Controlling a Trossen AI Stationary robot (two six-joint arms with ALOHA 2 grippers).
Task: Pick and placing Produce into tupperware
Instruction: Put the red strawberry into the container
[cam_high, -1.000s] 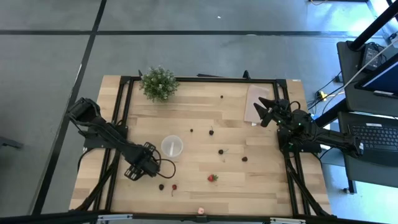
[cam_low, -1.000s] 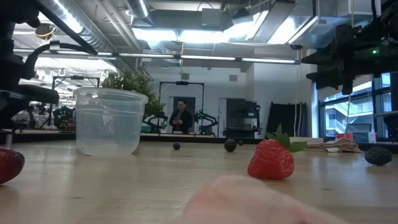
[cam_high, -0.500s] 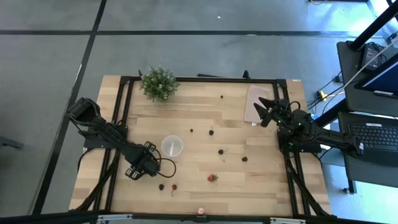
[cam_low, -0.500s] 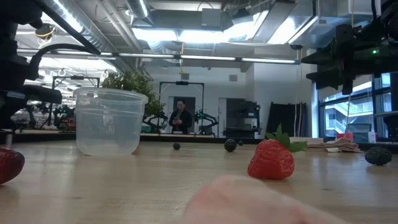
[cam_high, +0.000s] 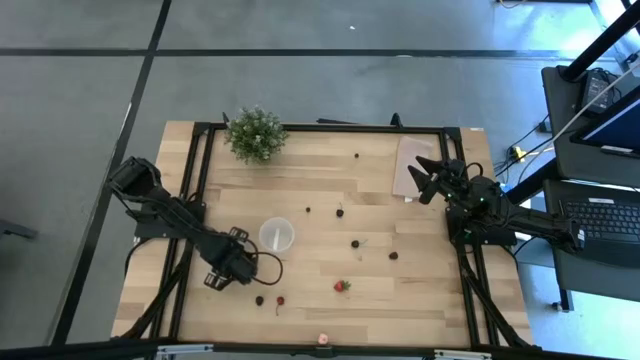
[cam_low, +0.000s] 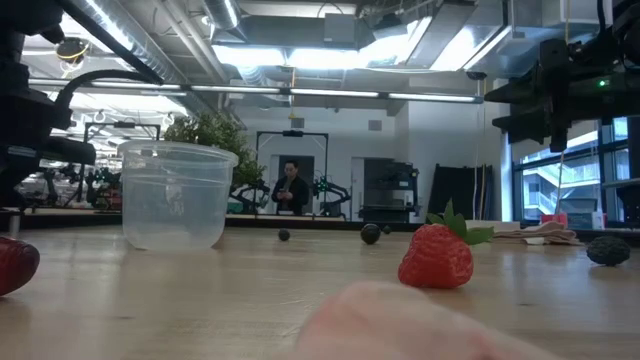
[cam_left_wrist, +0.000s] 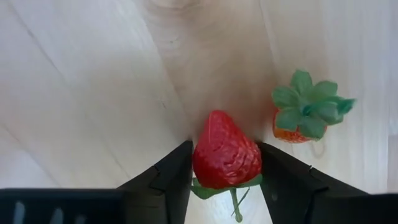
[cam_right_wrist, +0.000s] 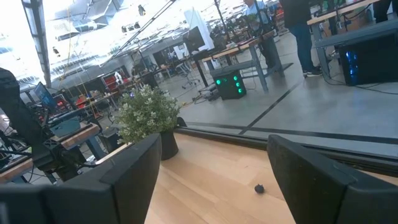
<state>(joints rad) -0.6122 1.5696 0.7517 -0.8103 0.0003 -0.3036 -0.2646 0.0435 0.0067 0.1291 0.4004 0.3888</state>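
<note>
My left gripper (cam_high: 222, 272) points down over the table's near left, just near-left of the round translucent tupperware (cam_high: 277, 236) (cam_low: 175, 195). Its fingers are shut on a red strawberry (cam_left_wrist: 225, 152). A second strawberry (cam_left_wrist: 305, 115), green top up, lies close beside it. More produce is scattered on the wood: a strawberry (cam_high: 342, 286) (cam_low: 435, 258), small fruits (cam_high: 260, 299) near the left gripper, and dark berries (cam_high: 355, 243) (cam_high: 393, 255). My right gripper (cam_high: 428, 178) (cam_right_wrist: 211, 186) hangs open and level above the far right, holding nothing. My left gripper pinches the strawberry between its two fingers, one on each side (cam_left_wrist: 198, 158) of the fruit near its green-topped end. The fingers come from above, pointing down. The red tip points away from the fingers. Whether the fruit is off the wood, I cannot tell.
A bushy potted plant (cam_high: 255, 133) (cam_right_wrist: 146, 115) stands at the far left. A beige sheet (cam_high: 412, 165) lies at the far right, under my right gripper. A pink thing (cam_high: 323, 340) sits at the near edge. A person (cam_low: 292, 188) stands far off in the room.
My left gripper has stayed over the same spot and rolled a little about its downward line. The tupperware and the scattered fruits have not moved.
</note>
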